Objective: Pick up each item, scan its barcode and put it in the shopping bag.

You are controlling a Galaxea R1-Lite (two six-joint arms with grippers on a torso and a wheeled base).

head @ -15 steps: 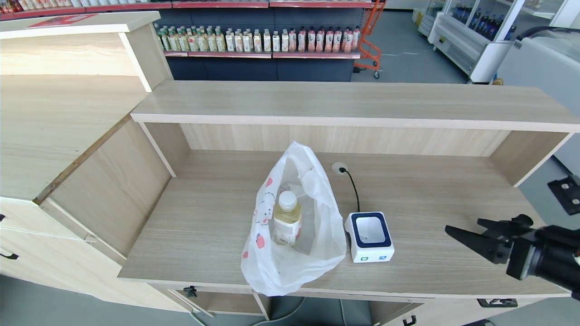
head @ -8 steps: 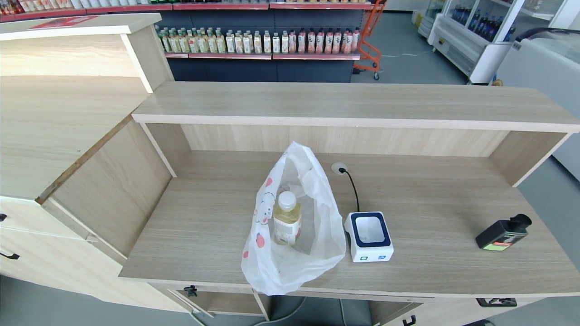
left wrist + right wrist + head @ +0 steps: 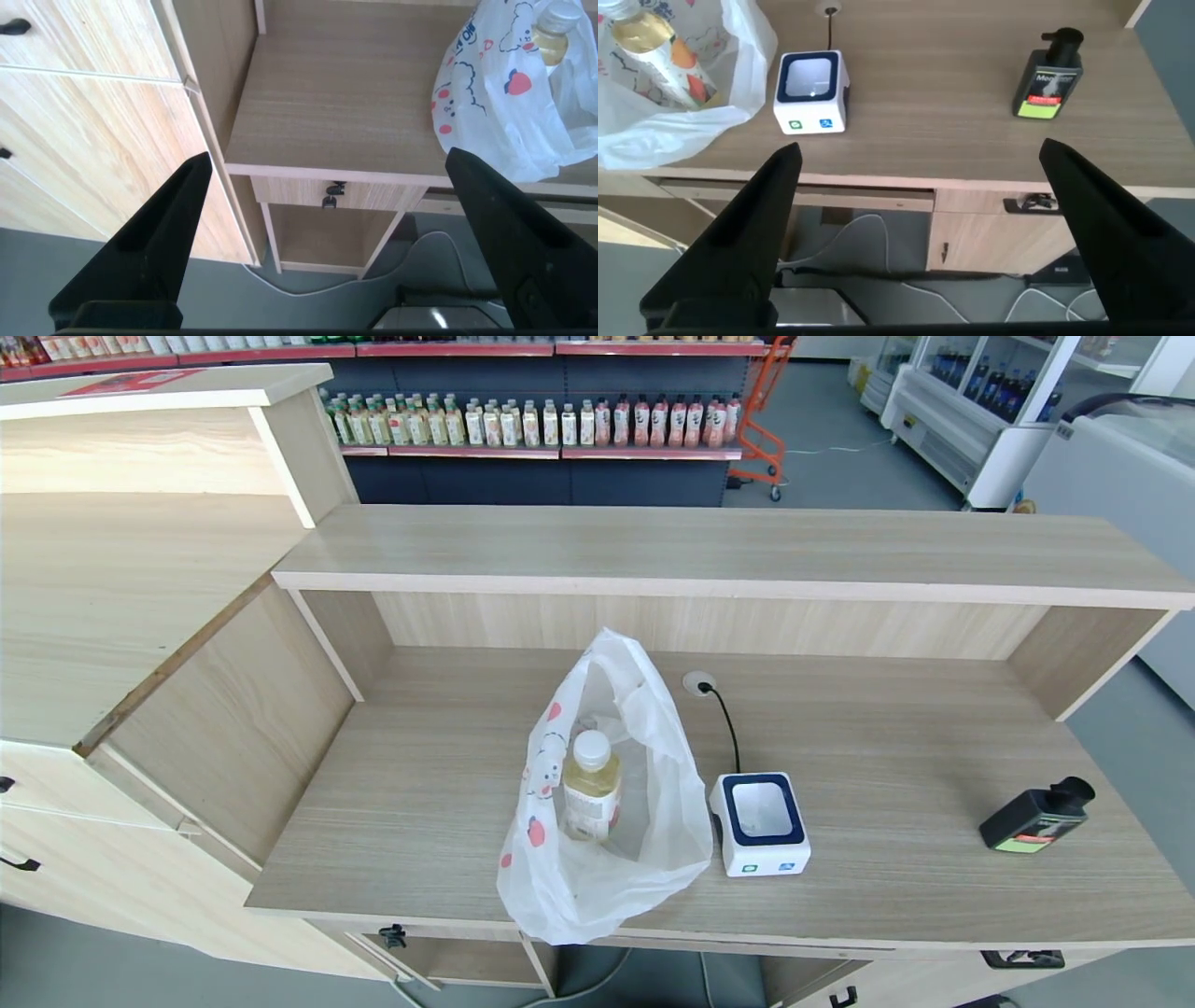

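A white shopping bag (image 3: 644, 821) with red prints stands open at the middle of the wooden counter (image 3: 896, 747). A yellow drink bottle (image 3: 592, 789) with a white cap stands upright inside it. To the bag's right sits the white barcode scanner (image 3: 761, 823), its window facing up. A black pump bottle (image 3: 1034, 819) with a green and red label stands near the counter's right end. My right gripper (image 3: 920, 147) hangs open and empty off the front edge, with the scanner (image 3: 811, 91) and the black bottle (image 3: 1050, 77) beyond it. My left gripper (image 3: 329, 159) is open and empty, off the front edge left of the bag (image 3: 509, 103).
A raised shelf (image 3: 728, 546) runs along the counter's back, with side walls at both ends. The scanner's black cable (image 3: 726, 723) leads to a grommet behind it. Drawers and handles (image 3: 1029, 202) sit under the front edge. Store shelves with drinks stand far behind.
My right gripper, which was open above the counter's right end a second ago, has drawn back out of the head view, uncovering the black bottle. Bag, scanner and drink bottle have not moved.
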